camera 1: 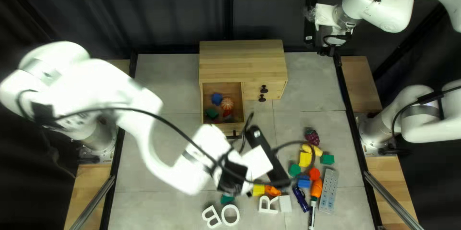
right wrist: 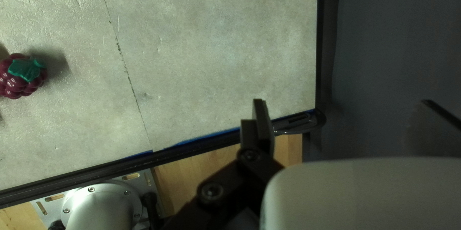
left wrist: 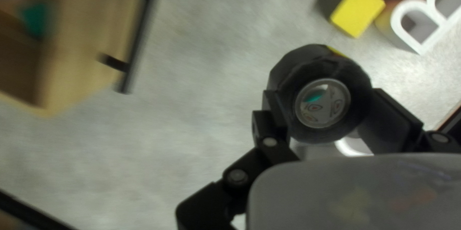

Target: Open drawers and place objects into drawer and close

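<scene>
Top left view, left gripper (camera 1: 232, 182) closed around a black cylinder (left wrist: 307, 66), open drawer (camera 1: 218, 128) at its twelve o'clock, right gripper (camera 1: 328, 50), spread wide and empty, at its one o'clock

A dark, folded cloth curtain (camera 1: 168, 14) is hung behind the far edge of the grey, stone-patterned surface (camera 1: 158, 86), with a black upright post (camera 1: 228, 4) set against it. The surface is bordered by a black side rail (camera 1: 351, 115), and pale wooden boards (camera 1: 408, 191) are crossed by silver metal bars (camera 1: 394, 203) at both sides.
</scene>
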Robot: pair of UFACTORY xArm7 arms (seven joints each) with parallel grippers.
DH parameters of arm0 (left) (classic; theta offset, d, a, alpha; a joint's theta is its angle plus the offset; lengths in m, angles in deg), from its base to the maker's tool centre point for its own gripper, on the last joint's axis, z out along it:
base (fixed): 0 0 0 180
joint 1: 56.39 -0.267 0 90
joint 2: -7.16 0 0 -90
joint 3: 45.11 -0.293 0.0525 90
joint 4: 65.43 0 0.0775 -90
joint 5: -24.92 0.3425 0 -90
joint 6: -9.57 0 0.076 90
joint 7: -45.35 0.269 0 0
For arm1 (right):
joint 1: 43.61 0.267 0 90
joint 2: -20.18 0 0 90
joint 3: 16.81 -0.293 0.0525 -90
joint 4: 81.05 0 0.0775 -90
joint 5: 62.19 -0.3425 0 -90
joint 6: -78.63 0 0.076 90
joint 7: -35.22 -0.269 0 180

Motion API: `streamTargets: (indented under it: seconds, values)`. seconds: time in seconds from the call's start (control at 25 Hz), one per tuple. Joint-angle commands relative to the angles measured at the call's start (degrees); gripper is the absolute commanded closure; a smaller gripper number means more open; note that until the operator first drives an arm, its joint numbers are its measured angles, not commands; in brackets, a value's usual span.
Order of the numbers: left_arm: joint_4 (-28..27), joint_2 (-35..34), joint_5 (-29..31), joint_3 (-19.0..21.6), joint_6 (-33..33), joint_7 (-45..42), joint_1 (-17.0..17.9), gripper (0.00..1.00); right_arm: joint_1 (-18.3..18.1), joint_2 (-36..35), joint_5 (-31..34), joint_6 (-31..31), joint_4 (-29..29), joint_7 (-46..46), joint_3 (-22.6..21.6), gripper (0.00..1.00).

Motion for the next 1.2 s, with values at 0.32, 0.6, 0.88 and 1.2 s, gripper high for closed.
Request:
streamTargets:
  seconds: [0.32,0.6,0.88,1.2]
  values:
    - [16.81,-13.83,-4.6,-7.85,6.55,18.29,-9.32,0.0,0.0,0.0,0.0,0.0,0.0,0.0,0.0,0.0]
    - [23.65,-17.52,-13.75,-9.39,9.42,22.59,-9.27,0.0,0.0,0.0,0.0,0.0,0.0,0.0,0.0,0.0]
    - [27.59,-25.31,-25.81,-8.67,2.24,42.55,-2.12,0.0,0.0,0.0,0.0,0.0,0.0,0.0,0.0,0.0]
    - [26.87,-24.34,-33.42,-4.77,-1.56,53.42,6.13,0.0,0.0,0.0,0.0,0.0,0.0,0.0,0.0,0.0]
